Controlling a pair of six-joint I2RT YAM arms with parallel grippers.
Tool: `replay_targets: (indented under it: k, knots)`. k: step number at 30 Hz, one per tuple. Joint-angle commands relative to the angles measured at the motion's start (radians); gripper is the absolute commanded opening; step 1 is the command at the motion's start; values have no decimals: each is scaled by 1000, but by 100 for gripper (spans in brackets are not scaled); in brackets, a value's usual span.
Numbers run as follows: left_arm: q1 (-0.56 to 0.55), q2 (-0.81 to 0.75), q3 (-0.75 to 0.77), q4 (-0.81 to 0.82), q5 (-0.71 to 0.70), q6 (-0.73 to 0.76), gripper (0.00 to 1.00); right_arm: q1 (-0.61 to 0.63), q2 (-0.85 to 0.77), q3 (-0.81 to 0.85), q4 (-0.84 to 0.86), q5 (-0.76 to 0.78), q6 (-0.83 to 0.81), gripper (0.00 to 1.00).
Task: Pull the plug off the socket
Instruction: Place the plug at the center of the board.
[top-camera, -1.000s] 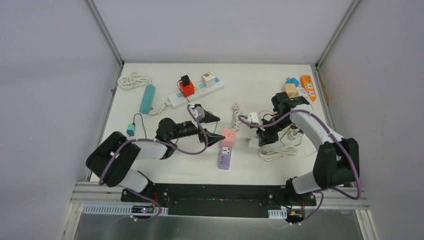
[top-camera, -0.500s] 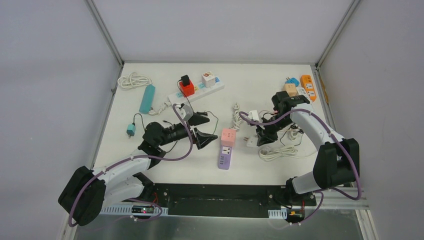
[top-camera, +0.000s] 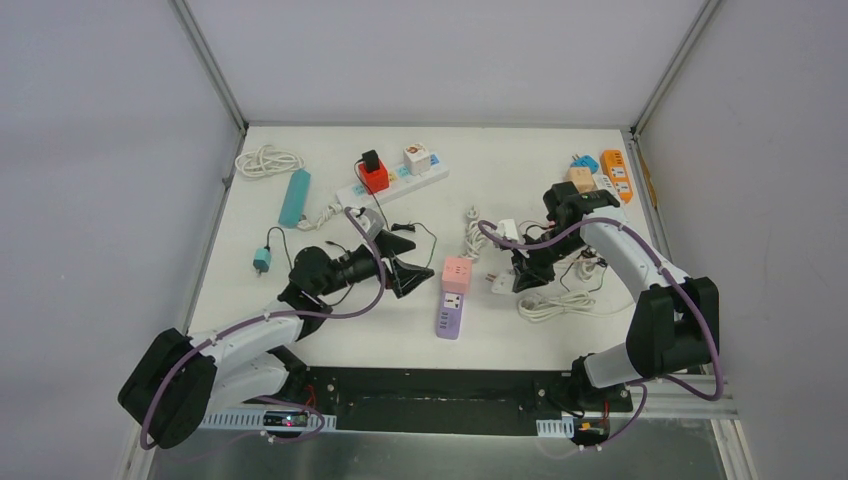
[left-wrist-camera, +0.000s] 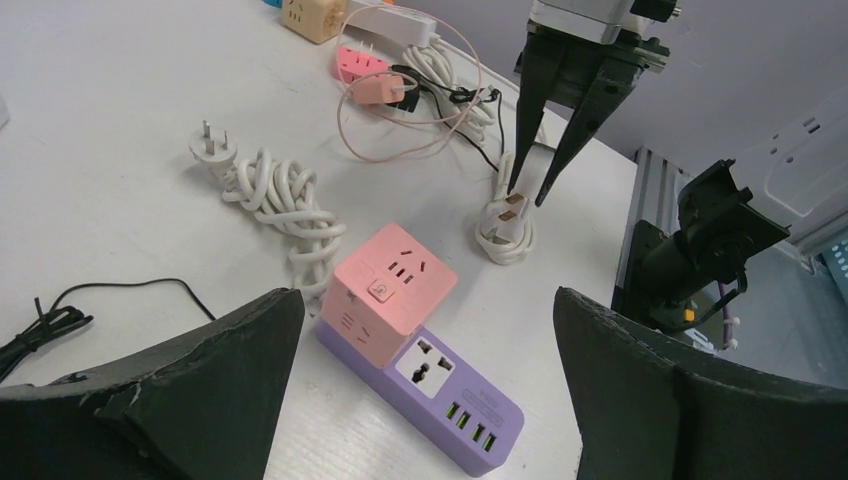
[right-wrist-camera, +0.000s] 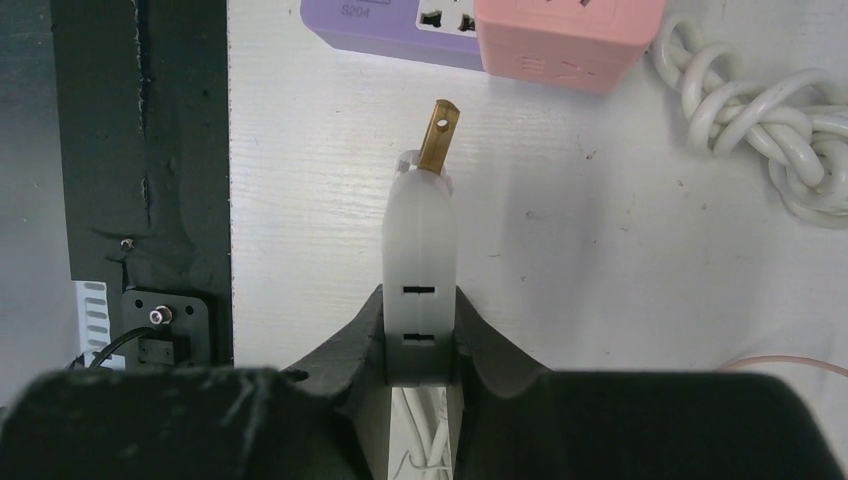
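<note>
White tabletop (top-camera: 380, 320) is seen from above. A white plug (right-wrist-camera: 420, 250), prong bared, is clamped by the right gripper (right-wrist-camera: 420, 320), just right of a pink cube socket (left-wrist-camera: 390, 285) seated on a purple strip (left-wrist-camera: 450, 410). The left gripper (left-wrist-camera: 425, 300) is spread wide at the cube's left.

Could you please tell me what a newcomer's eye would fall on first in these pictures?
The pink cube sitting on the purple strip at the centre of the table stands out first, with the left end effector gaping wide toward it. To its right, the right end effector clamps a white plug, a bare brass prong pointing toward the strip.
</note>
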Motion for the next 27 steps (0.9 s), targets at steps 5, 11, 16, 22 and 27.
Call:
replay_targets:
  k: [5,11,16,22,27]
  knots:
    - [9,60,-6,131,-32,-84,99,8,-38,44,-15,-56,4,0]
    - [9,135,-30,285,-59,-155,99,11,-37,45,-15,-60,8,0]
    - [9,194,-24,342,-58,-198,99,12,-38,47,-15,-64,13,0]
    - [9,214,-13,374,-41,-218,99,13,-41,66,-17,-84,55,0]
    - [7,206,-17,403,-62,-268,99,16,-55,111,-26,-138,182,0]
